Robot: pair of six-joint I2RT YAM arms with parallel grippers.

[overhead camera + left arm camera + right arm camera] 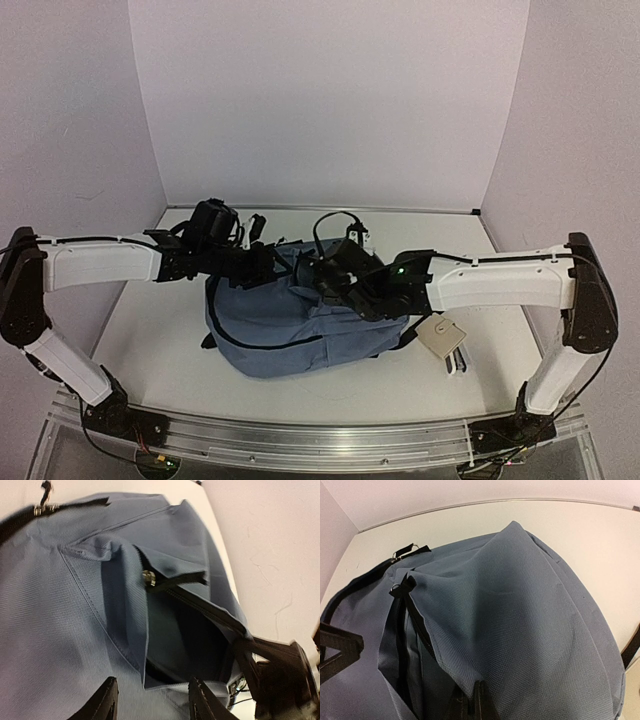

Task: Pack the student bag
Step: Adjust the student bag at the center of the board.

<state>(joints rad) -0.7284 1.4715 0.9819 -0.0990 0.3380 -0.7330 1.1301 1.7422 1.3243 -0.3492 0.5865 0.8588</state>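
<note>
The slate-blue student bag (285, 325) lies in the middle of the table with its top opening facing the far wall. My right gripper (472, 702) is shut on the fabric edge of the bag's opening flap and holds it lifted, beside the dark zipper line (415, 625). My left gripper (154, 702) hovers over the other side of the opening, open, with nothing between its fingers (106, 700). The dark inside of the bag (187, 640) shows just ahead of them, below a metal zipper pull (148, 577). From above, the left gripper (262, 260) and right gripper (324, 278) meet at the bag's top.
A flat beige item (441, 336) with a small white object (456, 362) lies on the table right of the bag, under the right arm. The bag's black strap (17, 522) with a metal clip (45, 505) trails off. White walls close in on three sides.
</note>
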